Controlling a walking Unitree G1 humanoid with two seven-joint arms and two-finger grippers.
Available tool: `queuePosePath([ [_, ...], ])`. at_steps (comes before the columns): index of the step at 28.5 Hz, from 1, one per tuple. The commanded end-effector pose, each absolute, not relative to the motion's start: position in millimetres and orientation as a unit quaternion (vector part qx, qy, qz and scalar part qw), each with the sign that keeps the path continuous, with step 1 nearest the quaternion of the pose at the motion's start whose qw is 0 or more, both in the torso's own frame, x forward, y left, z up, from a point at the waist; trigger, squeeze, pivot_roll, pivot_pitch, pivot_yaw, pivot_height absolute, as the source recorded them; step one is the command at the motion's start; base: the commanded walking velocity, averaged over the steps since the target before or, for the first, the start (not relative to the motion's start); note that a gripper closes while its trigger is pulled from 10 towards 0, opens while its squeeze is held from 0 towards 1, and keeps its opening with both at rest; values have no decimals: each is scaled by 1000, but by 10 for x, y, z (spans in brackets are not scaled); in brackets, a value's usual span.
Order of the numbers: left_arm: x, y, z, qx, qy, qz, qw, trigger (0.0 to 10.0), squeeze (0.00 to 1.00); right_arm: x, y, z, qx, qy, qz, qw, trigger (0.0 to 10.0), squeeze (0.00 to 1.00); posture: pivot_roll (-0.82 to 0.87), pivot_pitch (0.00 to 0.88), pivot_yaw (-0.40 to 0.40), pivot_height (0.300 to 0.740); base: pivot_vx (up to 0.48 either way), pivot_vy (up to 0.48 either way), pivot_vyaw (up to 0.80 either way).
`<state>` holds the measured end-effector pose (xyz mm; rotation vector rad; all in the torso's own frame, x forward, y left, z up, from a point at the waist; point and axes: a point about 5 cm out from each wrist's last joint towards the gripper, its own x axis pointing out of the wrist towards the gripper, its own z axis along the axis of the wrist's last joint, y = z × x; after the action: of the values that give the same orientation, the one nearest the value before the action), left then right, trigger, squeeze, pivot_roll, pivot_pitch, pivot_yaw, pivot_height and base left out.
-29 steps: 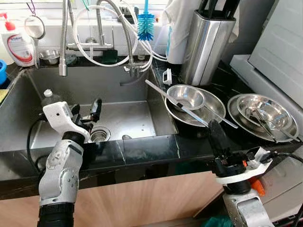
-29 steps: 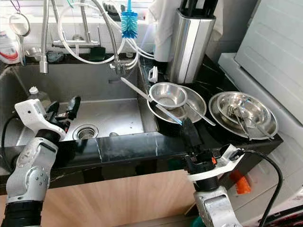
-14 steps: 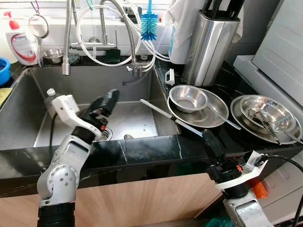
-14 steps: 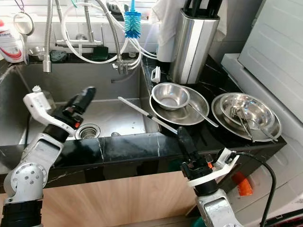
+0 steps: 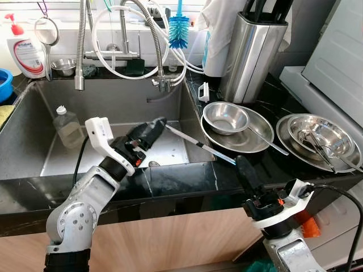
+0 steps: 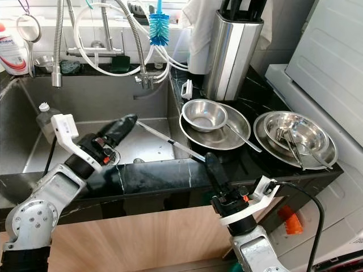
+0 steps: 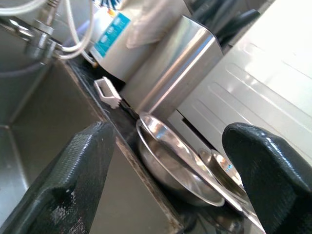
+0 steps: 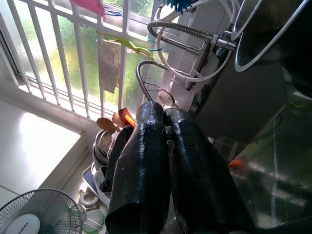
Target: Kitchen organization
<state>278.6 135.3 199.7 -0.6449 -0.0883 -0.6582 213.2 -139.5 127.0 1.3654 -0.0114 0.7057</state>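
**Dishes on the counter, one utensil gripped**

Dishes are what I am here to sort, and as far as I can judge the job has barely begun. The steel sink (image 5: 34, 147) holds a clear bottle (image 5: 68, 126) against its left wall. On the black counter (image 5: 181, 178) to its right sits a wide steel pan (image 5: 258, 136) with a small bowl (image 5: 226, 117) nested in it, and further right a second stack of steel plates (image 5: 317, 139) carrying loose utensils. A long thin utensil (image 5: 193, 144) slants from my right gripper out over the sink's corner.

My left gripper (image 5: 148, 131) reaches over the sink with its tip just beside the utensil's free end; in the left wrist view its fingers (image 7: 73, 187) stand well apart with nothing between them. My right gripper (image 5: 245, 173) hovers low at the counter's front edge, fingers pressed together on the utensil's other end.

Nearly everything is left to do: the utensil is already in hand, then come the bowl and plates.
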Motion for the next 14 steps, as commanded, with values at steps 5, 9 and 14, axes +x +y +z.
queuePosePath([
  [5, 2743, 1266, 2053, -319, -44, -337, 885, 10000, 0, 2116, -1368, 1359, 600, -13, 344, 722, 10000, 0, 51, 0, -53, 740, 0, 0, 0],
  [9, 2738, 1255, 2055, -324, -42, -339, 882, 8157, 0, 2114, -1356, 1352, 598, -12, 346, 723, 10000, 0, 51, 0, -52, 740, 0, 0, 0],
  [14, 2724, 1215, 2053, -333, -42, -340, 879, 0, 0, 2107, -1344, 1354, 596, -12, 350, 723, 10000, 0, 53, 0, -52, 740, 0, 0, 0],
])
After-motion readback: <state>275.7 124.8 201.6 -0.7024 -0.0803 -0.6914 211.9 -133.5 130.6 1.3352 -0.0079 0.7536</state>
